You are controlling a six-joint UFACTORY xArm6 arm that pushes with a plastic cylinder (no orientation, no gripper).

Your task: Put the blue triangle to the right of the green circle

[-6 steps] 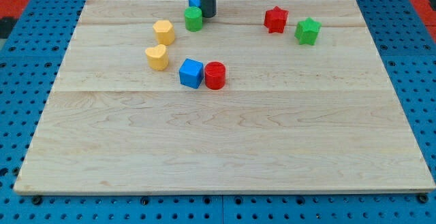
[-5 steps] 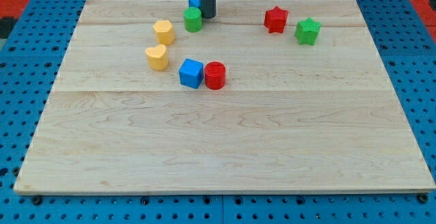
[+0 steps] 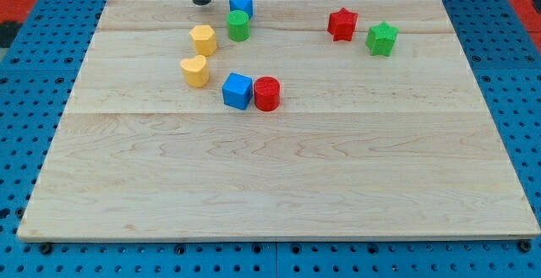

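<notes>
- Wooden board (image 3: pixel 279 168): the pale table top on which every block rests; you see it lying on a blue pegboard (image 3: pixel 25 75).
- Blue triangle (image 3: pixel 242 6): the task's block, near the view's top edge of the board, just above and slightly right of the green circle (image 3: pixel 238 25), touching it or nearly so. It is not yet at the circle's right.
- My tip (image 3: pixel 201 3): the rod's lower end, at the board's top edge, left of the blue triangle and apart from it. There is no claw on this rig, so nothing spreads, closes or pinches; the rod only pushes.
- Judged purpose of this placement: standing left of the triangle lets you push it rightward, clear of the circle, before bringing it down to the circle's right side.
- Yellow hexagon (image 3: pixel 203 39) and yellow heart (image 3: pixel 194 71): left of the circle, out of the likely path.
- Blue cube (image 3: pixel 237 90) and red cylinder (image 3: pixel 266 93): touching pair below the circle.
- Red star (image 3: pixel 342 24) and green star (image 3: pixel 381 38): well to the view's right; you have open wood between them and the circle for the triangle.
</notes>
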